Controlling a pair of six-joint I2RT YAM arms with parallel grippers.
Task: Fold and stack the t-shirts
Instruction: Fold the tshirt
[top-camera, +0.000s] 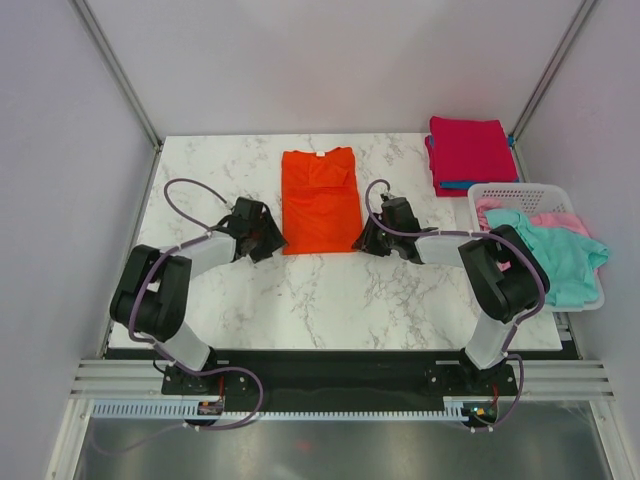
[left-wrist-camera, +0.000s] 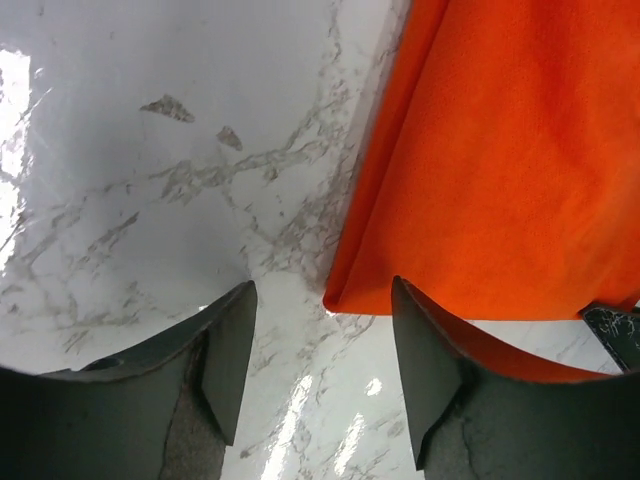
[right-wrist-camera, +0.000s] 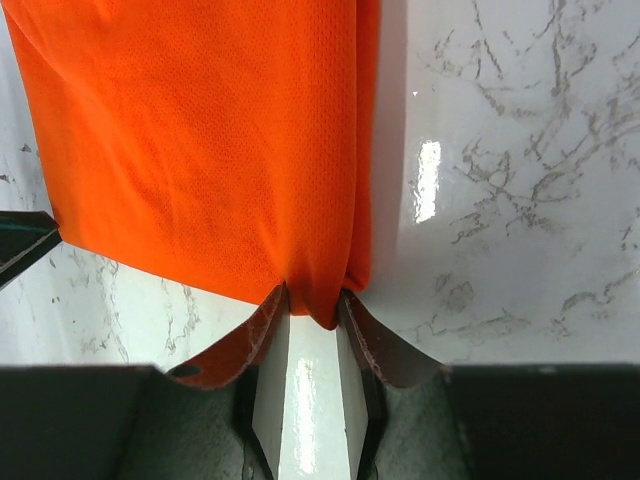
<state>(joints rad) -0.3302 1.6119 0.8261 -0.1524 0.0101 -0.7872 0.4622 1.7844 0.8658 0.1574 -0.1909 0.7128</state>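
The bright orange-red t-shirt (top-camera: 320, 200) lies flat on the marble table, folded into a narrow rectangle with its collar at the far end. My left gripper (top-camera: 272, 238) is open at the shirt's near left corner (left-wrist-camera: 345, 295); the corner lies just ahead of the gap between the jaws (left-wrist-camera: 322, 300), close to the right finger. My right gripper (top-camera: 362, 240) is shut on the near right corner of the shirt (right-wrist-camera: 200, 150), with fabric bunched between its fingertips (right-wrist-camera: 313, 300).
A folded magenta shirt (top-camera: 470, 152) lies on a blue one (top-camera: 432, 165) at the back right. A white slotted basket (top-camera: 520, 190) at the right edge holds a teal shirt (top-camera: 555, 255) and a pink one (top-camera: 555, 218).
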